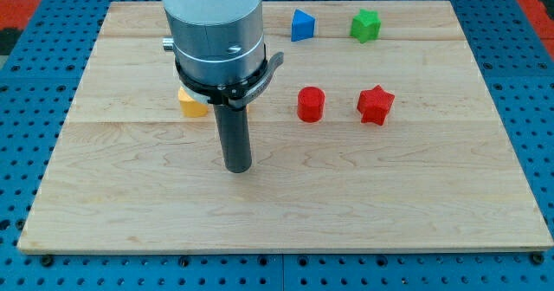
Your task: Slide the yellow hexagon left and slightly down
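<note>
The yellow hexagon (190, 104) lies left of the board's middle, partly hidden behind the arm's grey body. My tip (237, 167) rests on the wooden board (389, 196), below and to the right of the yellow block and a short way apart from it. No block touches the tip.
A red cylinder (311, 104) and a red star block (376, 105) lie right of the rod. A blue block (302, 25) and a green star block (365, 25) sit near the view's top. Blue pegboard surrounds the board.
</note>
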